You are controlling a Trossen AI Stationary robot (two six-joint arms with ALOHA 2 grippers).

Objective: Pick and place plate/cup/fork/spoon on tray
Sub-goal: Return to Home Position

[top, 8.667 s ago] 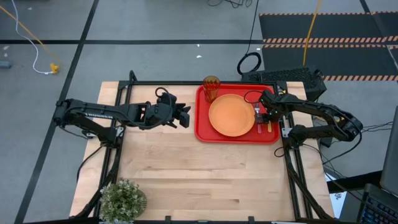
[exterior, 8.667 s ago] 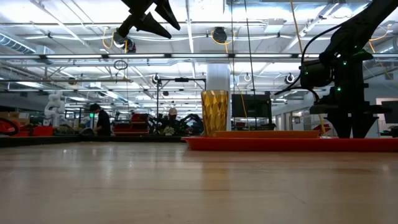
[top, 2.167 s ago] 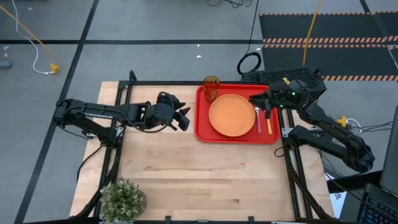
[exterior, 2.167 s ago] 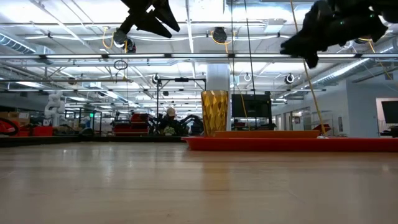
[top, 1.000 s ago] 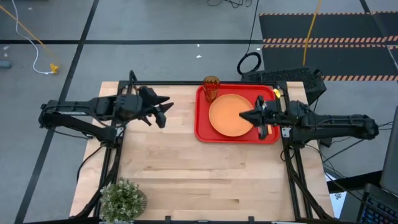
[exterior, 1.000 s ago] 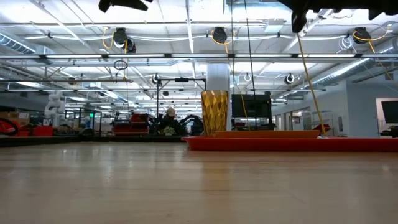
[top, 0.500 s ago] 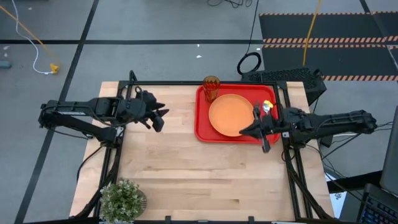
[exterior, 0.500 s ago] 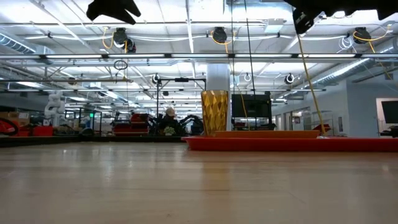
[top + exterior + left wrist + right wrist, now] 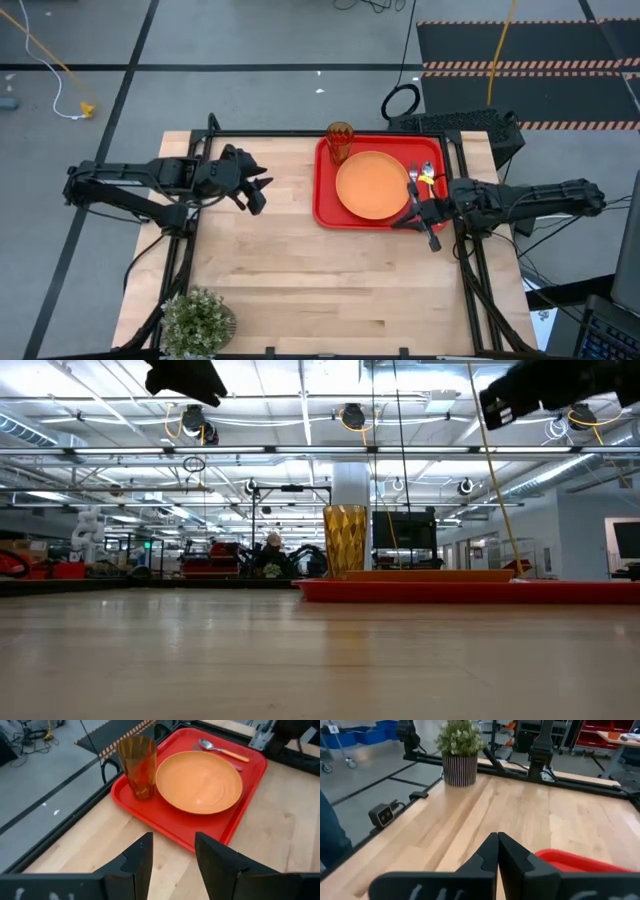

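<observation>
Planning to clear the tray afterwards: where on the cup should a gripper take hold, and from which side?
Take the cup by its wall just under the rim, jaws straddling it, coming from the left arm's side. It stands upright in the tray's corner with the plate close on its other side, so that side looks freest.

**Big open workshop hall, grey floor, pale wood table**

Table (image 9: 300, 270): light wood planks, black metal frame. Potted plant (image 9: 198, 320) in a striped pot at the high view's bottom-left corner. Floor (image 9: 250, 90): grey concrete w/ black tape lines. Yellow cable (image 9: 55, 65) at far left, black mat (image 9: 520, 70) w/ orange-striped edges top right. Low view: white column (image 9: 352, 485) mid-room, rows of ceiling strip lights (image 9: 120, 495), pipes overhead. Blue bins (image 9: 350, 737) beyond the table.
</observation>
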